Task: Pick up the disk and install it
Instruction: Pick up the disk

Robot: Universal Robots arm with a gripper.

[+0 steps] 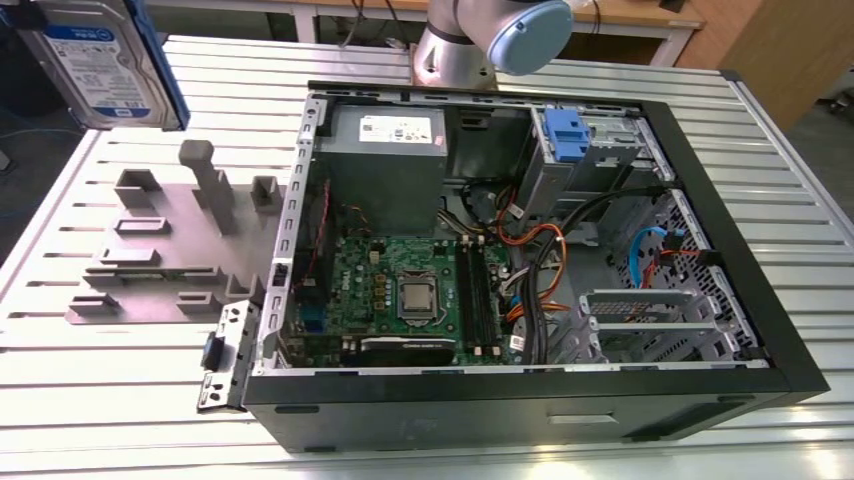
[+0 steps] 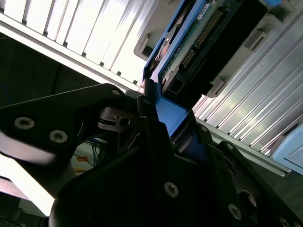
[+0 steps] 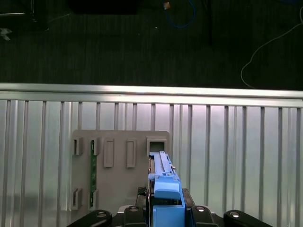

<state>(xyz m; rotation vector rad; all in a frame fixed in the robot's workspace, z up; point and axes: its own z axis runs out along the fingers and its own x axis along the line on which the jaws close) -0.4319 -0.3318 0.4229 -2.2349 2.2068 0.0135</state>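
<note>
Gripping disk (image 1: pixel 100 65) by blue carrier frame (image 3: pixel 166 191): gripper (image 3: pixel 165 207) clamped on one edge. Disk aloft at 10 o'clock from open computer case (image 1: pixel 534 250), above grey fixture plate (image 1: pixel 160 250).
Risk: narrow edge hold, so disk may pivot or slip; tilted entry would likely jam at drive cage (image 1: pixel 607 160).

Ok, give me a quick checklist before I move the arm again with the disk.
1. Grip on the disk: ok; the gripper is shut on its blue carrier frame in both wrist views.
2. Disk clear of the grey fixture plate: ok; it is held in the air above the plate.
3. Computer case open: ok; the interior is exposed.
4. Drive bay by the blue latch free: cannot tell.
5. Cables out of the bay's way: cannot tell; they run close beside it.
</note>
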